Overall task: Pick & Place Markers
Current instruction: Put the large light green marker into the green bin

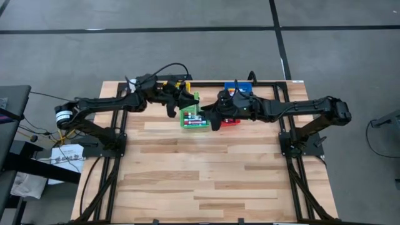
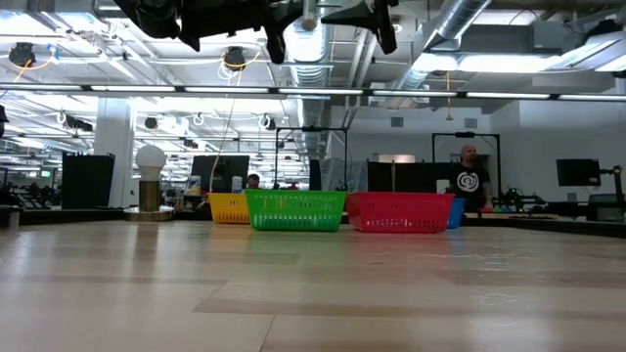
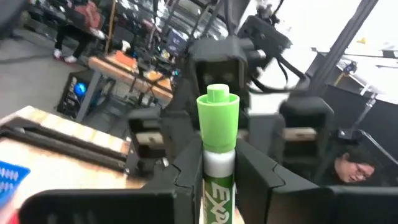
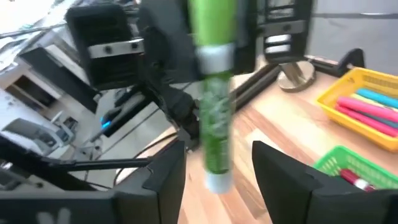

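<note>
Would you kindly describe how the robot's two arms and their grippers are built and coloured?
Both the left arm and the right arm are black, jointed, with bulky housings. A black cable loops above the left gripper; a white band marks its base. The right gripper has flat, dark fingers.

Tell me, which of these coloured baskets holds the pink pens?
The yellow basket: pink and blue pens lie in it, while the green basket beside it shows a red one.

Green marker (image 3: 218,155) lower end sticking out below left gripper (image 3: 217,186) fingers.
</note>
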Robot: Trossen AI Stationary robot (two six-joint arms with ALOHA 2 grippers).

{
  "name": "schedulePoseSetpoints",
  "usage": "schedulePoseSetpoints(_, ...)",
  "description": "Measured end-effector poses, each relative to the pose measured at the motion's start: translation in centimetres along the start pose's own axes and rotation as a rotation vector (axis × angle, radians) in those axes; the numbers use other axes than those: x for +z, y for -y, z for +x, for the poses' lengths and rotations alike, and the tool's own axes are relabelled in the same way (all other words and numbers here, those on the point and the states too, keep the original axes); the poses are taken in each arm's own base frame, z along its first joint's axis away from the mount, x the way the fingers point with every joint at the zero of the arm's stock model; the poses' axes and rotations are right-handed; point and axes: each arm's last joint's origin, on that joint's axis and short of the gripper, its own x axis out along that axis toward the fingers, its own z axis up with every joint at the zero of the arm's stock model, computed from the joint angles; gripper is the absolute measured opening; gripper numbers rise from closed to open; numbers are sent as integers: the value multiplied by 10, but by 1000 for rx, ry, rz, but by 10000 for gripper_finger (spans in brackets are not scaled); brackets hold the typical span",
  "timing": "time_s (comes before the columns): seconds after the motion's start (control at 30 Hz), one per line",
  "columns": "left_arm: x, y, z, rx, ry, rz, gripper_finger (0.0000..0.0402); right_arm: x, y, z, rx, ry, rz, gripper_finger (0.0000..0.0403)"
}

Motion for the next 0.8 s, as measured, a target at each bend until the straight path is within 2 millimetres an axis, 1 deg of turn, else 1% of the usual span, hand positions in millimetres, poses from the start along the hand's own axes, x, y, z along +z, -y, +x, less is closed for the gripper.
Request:
schedulePoseSetpoints(0.17, 3, -6, -15, 12, -108, -15, 65, -1, 9, 0, -52, -36, 17, 177)
schedulePoseSetpoints(0.27, -5, -10, -25, 76, -227, 4, 65, -1, 11, 0, -63, -44, -26, 171)
schedulePoseSetpoints(0.33, -11, -11, -27, 92, -286, 31, 65, -2, 11, 0, -65, -50, -68, 166)
schedulePoseSetpoints(0.43, -20, -14, -23, 79, -328, 95, 65, -1, 11, 0, -63, -51, -136, 156)
schedulePoseSetpoints(0.5, -26, -19, -21, 86, -364, 133, 65, -1, 11, 0, -64, -53, -186, 149)
schedulePoseSetpoints(0.6, -34, -27, -22, 129, -421, 187, 65, 2, 12, -4, -86, -35, -213, 140)
schedulePoseSetpoints(0.7, -43, -35, -21, 134, -465, 244, 65, 8, 16, -15, -107, -30, -247, 133)
schedulePoseSetpoints(0.8, -56, -46, -15, 137, -512, 241, 65, 18, 17, -29, -114, -12, -290, 128)
